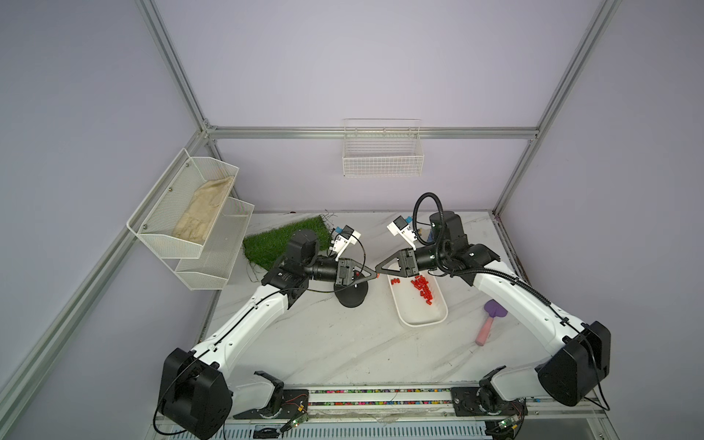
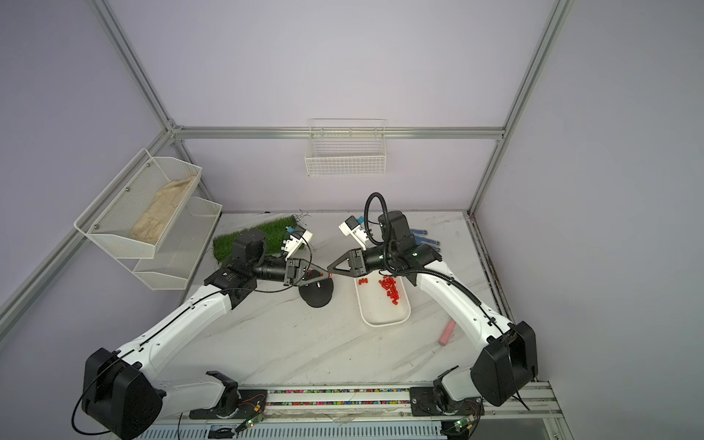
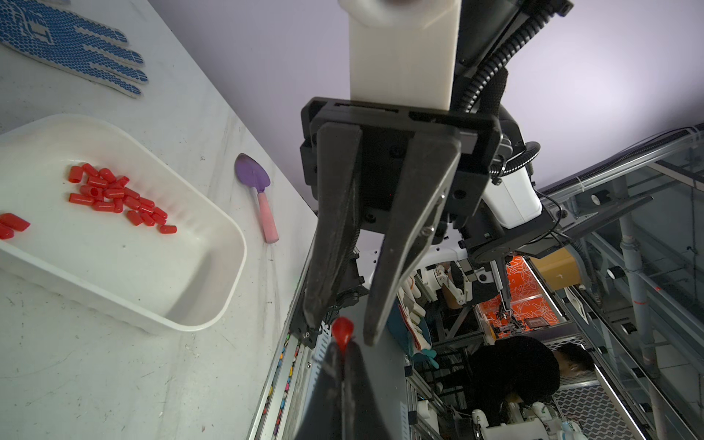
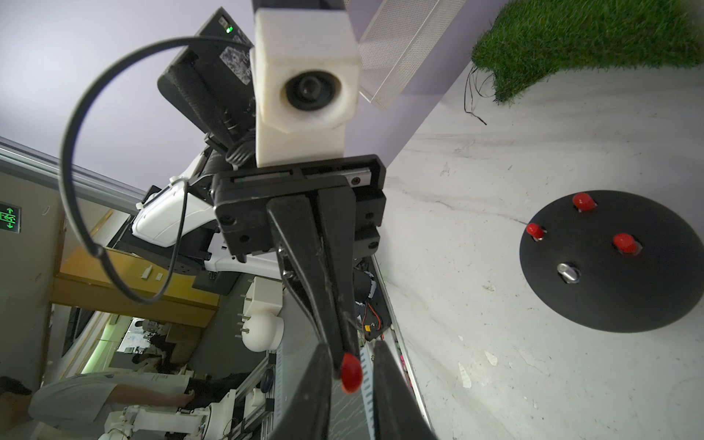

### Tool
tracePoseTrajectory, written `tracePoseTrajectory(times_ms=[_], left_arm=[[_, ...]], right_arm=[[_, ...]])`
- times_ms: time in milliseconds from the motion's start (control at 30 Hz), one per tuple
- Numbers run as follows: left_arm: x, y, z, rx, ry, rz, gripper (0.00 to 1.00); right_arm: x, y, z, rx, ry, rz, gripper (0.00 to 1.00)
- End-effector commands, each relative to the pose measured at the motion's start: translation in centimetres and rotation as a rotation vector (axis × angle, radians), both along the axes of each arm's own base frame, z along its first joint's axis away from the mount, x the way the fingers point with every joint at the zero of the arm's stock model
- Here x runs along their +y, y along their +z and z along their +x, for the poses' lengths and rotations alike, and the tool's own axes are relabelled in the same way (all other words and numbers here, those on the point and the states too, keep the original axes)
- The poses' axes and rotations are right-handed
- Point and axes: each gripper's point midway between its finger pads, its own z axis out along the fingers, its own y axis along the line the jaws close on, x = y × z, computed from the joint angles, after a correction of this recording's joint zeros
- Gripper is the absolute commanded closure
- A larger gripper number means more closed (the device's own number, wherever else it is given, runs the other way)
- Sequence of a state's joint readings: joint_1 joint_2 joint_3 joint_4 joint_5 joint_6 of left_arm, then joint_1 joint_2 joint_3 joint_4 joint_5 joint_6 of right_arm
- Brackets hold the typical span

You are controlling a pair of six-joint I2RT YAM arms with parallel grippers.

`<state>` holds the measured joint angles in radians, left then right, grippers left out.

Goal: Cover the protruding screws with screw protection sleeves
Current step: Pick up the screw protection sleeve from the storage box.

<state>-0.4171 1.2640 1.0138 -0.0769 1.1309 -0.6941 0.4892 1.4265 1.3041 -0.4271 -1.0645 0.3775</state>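
Sleeve (image 3: 342, 330) at tips of left hand (image 1: 373, 277)

In a top view the left gripper (image 1: 372, 276) and right gripper (image 1: 378, 268) meet tip to tip above the table (image 1: 343, 343), a red cap (image 1: 376, 274) at the left one's tip. A black round base (image 1: 352, 299) stands under the left gripper; beside it a white tray (image 1: 423, 324) holds loose red caps (image 1: 422, 286), a toy shovel (image 1: 489, 322) lying nearby.

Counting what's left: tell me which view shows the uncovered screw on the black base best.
Right wrist view: the bare screw stands clear on the black base beside three red-capped ones. In both top views it is only a tiny speck by the left gripper. The left wrist view misses the base.
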Motion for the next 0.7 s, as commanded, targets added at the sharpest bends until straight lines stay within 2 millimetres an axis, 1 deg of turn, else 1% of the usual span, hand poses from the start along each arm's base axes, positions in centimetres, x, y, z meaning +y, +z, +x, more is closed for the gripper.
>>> tracePoseTrajectory(times_ms=[0,167,333,367,433,500,567,633,667], left_arm=[[0.1,3.3,-0.4,-0.111,-0.022,-0.045,0.97],[0.1,3.2,-0.3,-0.112,-0.017,-0.042,0.97],[0.1,3.1,-0.1,-0.11,-0.012,-0.039,0.97],[0.2,3.0,0.0,-0.108,-0.007,-0.035,0.93],[0.3,2.8,0.1,-0.108,0.004,-0.028,0.88],[0.5,2.7,0.3,-0.108,0.017,-0.024,0.81],[0.8,2.6,0.5,-0.107,0.035,-0.02,0.76],[1.3,2.5,0.7,-0.108,0.061,-0.018,0.68],[1.5,2.5,0.7,-0.107,0.07,-0.02,0.68]], right_arm=[[0.1,1.4,-0.3,-0.048,0.014,0.024,0.79],[0.1,1.3,-0.5,-0.045,0.022,0.021,0.84],[0.0,1.5,-0.6,-0.056,0.024,0.023,0.86],[0.0,1.4,-0.6,-0.057,0.018,0.02,0.86],[-0.1,1.4,-0.4,-0.065,0.008,0.017,0.87],[-0.1,1.3,-0.2,-0.069,-0.005,0.01,0.87],[-0.2,1.4,0.0,-0.077,-0.017,0.006,0.87],[-0.2,1.4,0.2,-0.081,-0.027,0.002,0.88],[-0.2,1.3,0.2,-0.082,-0.032,-0.001,0.88]])
